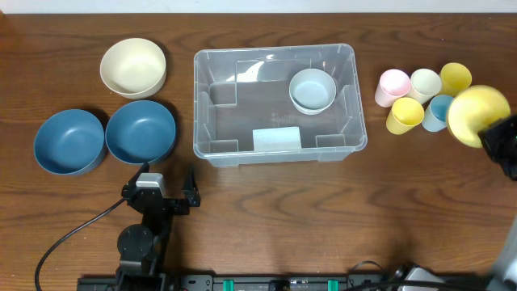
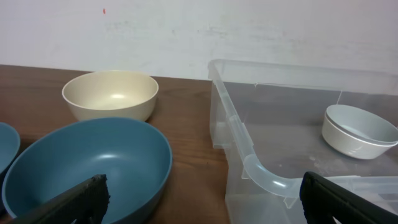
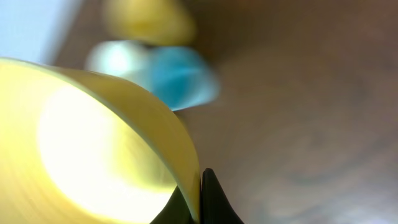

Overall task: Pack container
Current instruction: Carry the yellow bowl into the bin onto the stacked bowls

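Observation:
The clear plastic container [image 1: 199,105] stands in the middle of the table with one pale blue bowl [image 1: 313,89] in its back right part. My right gripper [image 1: 490,133] is at the far right edge, shut on the rim of a yellow bowl [image 1: 472,113] that it holds tilted above the table; the right wrist view shows the rim [image 3: 186,155] pinched between the fingers of that gripper [image 3: 200,199]. My left gripper [image 1: 161,192] stands open near the front, empty, with the container's corner [image 2: 261,174] ahead on the right.
A cream bowl [image 1: 133,67] and two blue bowls [image 1: 140,131] [image 1: 69,141] sit left of the container. Several small cups, pink [image 1: 393,86], cream [image 1: 425,83], yellow [image 1: 405,115] and blue [image 1: 439,111], cluster at the right beside the yellow bowl.

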